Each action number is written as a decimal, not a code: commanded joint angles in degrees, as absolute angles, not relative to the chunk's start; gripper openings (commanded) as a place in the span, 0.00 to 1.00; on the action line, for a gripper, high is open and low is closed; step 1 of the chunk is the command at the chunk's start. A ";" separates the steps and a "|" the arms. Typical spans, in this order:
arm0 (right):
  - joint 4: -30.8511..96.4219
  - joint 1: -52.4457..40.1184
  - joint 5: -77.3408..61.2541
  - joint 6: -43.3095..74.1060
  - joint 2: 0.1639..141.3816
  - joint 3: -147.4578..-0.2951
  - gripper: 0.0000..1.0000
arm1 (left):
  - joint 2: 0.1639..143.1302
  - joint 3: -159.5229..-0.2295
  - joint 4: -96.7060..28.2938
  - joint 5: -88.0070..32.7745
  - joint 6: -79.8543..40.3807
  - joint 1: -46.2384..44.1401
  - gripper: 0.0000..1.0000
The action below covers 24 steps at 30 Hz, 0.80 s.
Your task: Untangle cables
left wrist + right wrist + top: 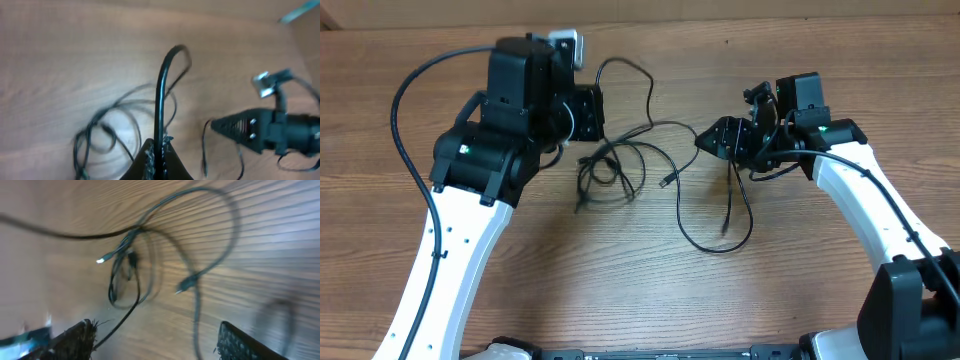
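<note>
From overhead I see the thin black flexible cables with small silver plug ends [610, 170] lying on the brown wood-grain table [620, 290]. They are bunched in a knot just below the left gripper [586, 114], and one long loop sweeps out beneath the right gripper [717, 140]. The grippers sit well apart with the tangle between them. I cannot read either pair of jaws from up here.

On the left wrist camera, the left gripper's jaws are pinched tight on one strand of the cables [160, 95], which arches up and away from the fingertips. The rest of the tangle lies blurred on the table to the left.

On the right wrist camera, the black ridged fingers [240, 342] stand wide apart, clamping nothing. The cables lie on the wood beyond them. One strand runs close by the finger at the lower left, and I cannot tell whether it touches.
</note>
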<state>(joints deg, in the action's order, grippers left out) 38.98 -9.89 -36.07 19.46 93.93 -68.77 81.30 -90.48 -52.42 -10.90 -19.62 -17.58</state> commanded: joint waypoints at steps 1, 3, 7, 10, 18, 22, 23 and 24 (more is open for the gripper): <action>38.65 -12.69 -40.77 19.51 93.67 -68.51 0.74 | 81.58 -91.02 -55.27 -10.74 -20.43 -17.58 0.04; 38.61 -14.79 -40.58 19.51 93.67 -68.51 0.73 | 81.76 -91.02 -57.71 -9.02 -20.84 -17.54 0.04; 38.35 -19.22 -37.30 20.23 93.67 -68.51 0.68 | 81.76 -91.02 -61.78 -4.95 -21.10 -17.02 0.04; 38.35 -22.44 -32.80 22.70 93.67 -68.51 0.65 | 81.97 -91.02 -65.69 -0.60 -21.96 -16.05 0.04; 35.11 -28.47 -24.84 25.47 93.69 -68.51 0.47 | 83.50 -90.96 -72.40 1.91 -22.33 -12.93 0.04; 32.25 -30.09 -24.84 25.56 93.69 -68.51 0.55 | 83.64 -90.96 -73.93 -0.36 -22.28 -11.05 0.04; 31.68 -30.37 -24.86 25.56 93.69 -68.51 0.60 | 83.61 -90.96 -74.06 -1.50 -22.26 -10.52 0.04; 31.35 -30.61 -24.88 25.58 93.69 -68.51 0.64 | 83.64 -90.96 -74.00 -3.03 -22.28 -9.98 0.04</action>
<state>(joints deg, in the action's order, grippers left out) 32.14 -29.76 -26.30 25.12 93.93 -68.77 83.59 -90.48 -73.91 -0.62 -21.30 -11.27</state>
